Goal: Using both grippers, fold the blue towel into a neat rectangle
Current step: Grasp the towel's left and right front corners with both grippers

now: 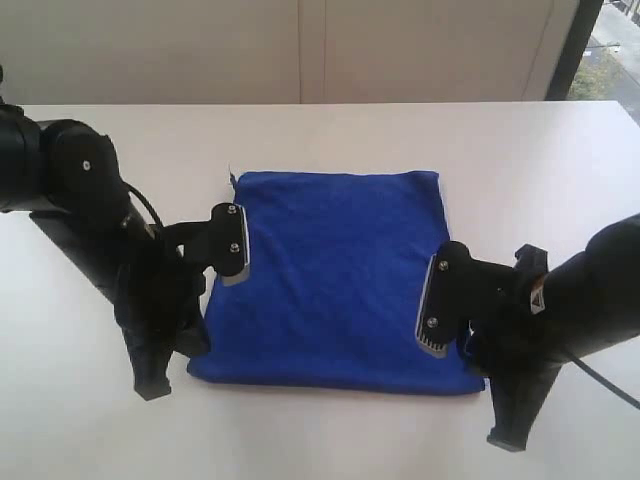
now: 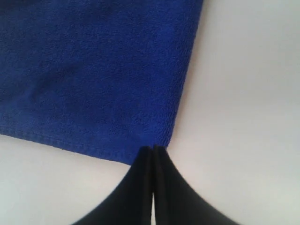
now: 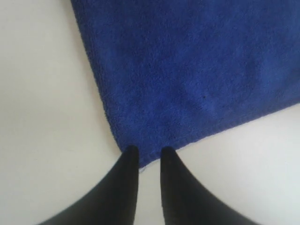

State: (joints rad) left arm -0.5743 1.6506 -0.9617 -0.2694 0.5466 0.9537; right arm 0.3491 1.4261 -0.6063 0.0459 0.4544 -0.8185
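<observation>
Nearest the lens, the right end effector sits at the near right corner of the blue towel. Its two black fingers stand apart with a clear gap of white between them, and their tips hover above the stitched hem without closing on it. Across the cloth, the left end effector is at the near left corner with its fingers pressed tightly together. The tips are at the very edge of that corner, but whether any hem is pinched between them cannot be told. From the exterior camera both sets of fingertips are hidden under the dark housings, which lean in over the towel's left and right edges. The towel lies spread flat and unfolded in the middle of the white worktop, between the two arms. It is roughly square, with its far edge straight and its surface smooth apart from faint ripples. A short loose thread sticks out at the far left corner.
</observation>
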